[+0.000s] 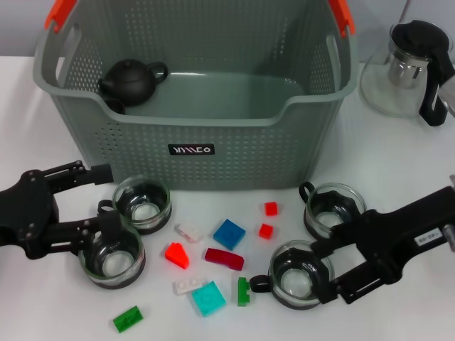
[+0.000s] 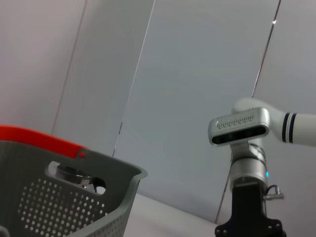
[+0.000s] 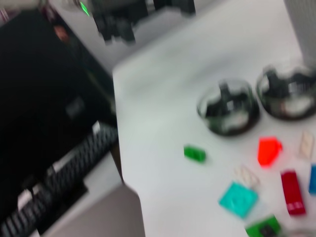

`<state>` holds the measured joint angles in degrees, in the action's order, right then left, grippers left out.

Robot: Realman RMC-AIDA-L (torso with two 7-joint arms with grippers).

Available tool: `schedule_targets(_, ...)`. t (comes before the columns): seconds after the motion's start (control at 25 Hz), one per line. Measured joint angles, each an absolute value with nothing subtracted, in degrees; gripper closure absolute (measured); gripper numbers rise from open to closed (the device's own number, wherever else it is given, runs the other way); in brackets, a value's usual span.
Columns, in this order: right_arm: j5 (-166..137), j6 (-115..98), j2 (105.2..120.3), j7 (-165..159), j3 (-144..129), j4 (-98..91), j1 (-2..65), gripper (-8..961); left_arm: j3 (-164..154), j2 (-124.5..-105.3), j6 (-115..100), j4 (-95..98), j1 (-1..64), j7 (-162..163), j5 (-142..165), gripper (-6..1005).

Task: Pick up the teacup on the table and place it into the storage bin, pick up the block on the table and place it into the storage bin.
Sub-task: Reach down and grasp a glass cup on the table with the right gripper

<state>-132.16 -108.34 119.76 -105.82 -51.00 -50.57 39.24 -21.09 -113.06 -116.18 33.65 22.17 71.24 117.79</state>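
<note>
Storage bin: black label, white lettering, unreadable.

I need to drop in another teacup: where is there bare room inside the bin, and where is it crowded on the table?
The storage bin floor is bare from its middle to the right wall; only a black teapot sits in the far left corner. In front of the bin, four glass teacups, scattered blocks and both grippers crowd the table.

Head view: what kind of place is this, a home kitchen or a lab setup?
Probably a lab or test bench, not a kitchen. A plain white table holds staged props: a storage bin, glass teacups and scattered toy blocks. The left wrist view shows bare grey wall panels.
</note>
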Motion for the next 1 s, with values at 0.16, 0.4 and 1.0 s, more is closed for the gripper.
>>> schedule_targets(0.16,-138.81,-111.22,119.88,-112.12,-52.57,-56.28,41.71,54,-21.13,-113.23,-115.75,33.44,21.93,71.23,117.92,156)
schedule_targets(0.4,-148.91,-112.75,120.22,-115.99,-53.96,-59.82,45.84,84,-21.09,-113.37,-114.9,33.22,22.04,71.21,117.97,156)
schedule_targets(1.0,-154.05,-104.06,120.93,-121.63,-62.89,-63.38,47.4,242,-21.0,-113.65,-113.76,32.38,22.32,71.19,118.04,157)
